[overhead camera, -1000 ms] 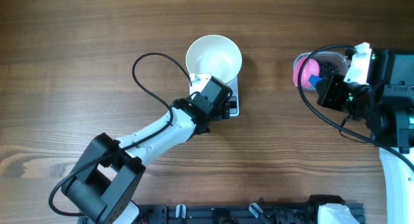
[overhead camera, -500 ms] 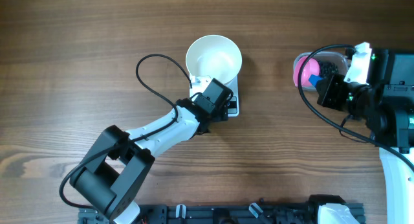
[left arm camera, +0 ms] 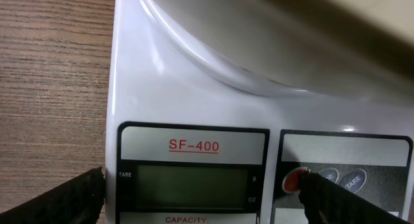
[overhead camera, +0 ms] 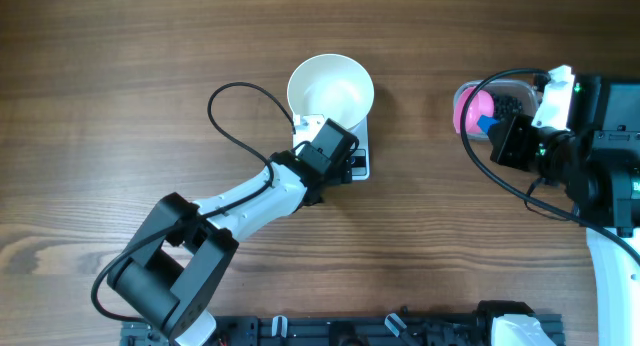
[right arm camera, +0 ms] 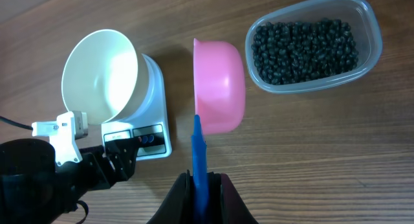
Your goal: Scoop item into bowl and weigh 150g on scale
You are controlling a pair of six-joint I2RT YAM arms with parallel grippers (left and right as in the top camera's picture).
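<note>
pink scoop (right arm camera: 220, 88): beside clear tub (right arm camera: 372, 26) | table (right arm camera: 310, 153): wood grain

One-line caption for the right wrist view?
Right fingers clamp a pink scoop; white bowl sits empty on the scale; black beans lie in the clear tub.

Overhead, you see only a strip of the scale (overhead camera: 363, 151). The bowl (overhead camera: 331, 89) covers its far end and the left end effector (overhead camera: 343, 158) covers its near end. At the left wrist, the whole display (left arm camera: 184, 188) is in view. You cannot tell any reading there, and the bowl is a blur. Overhead, the right arm (overhead camera: 600, 156) hides much of the tub (overhead camera: 505, 89) and the scoop (overhead camera: 466, 111).
</note>
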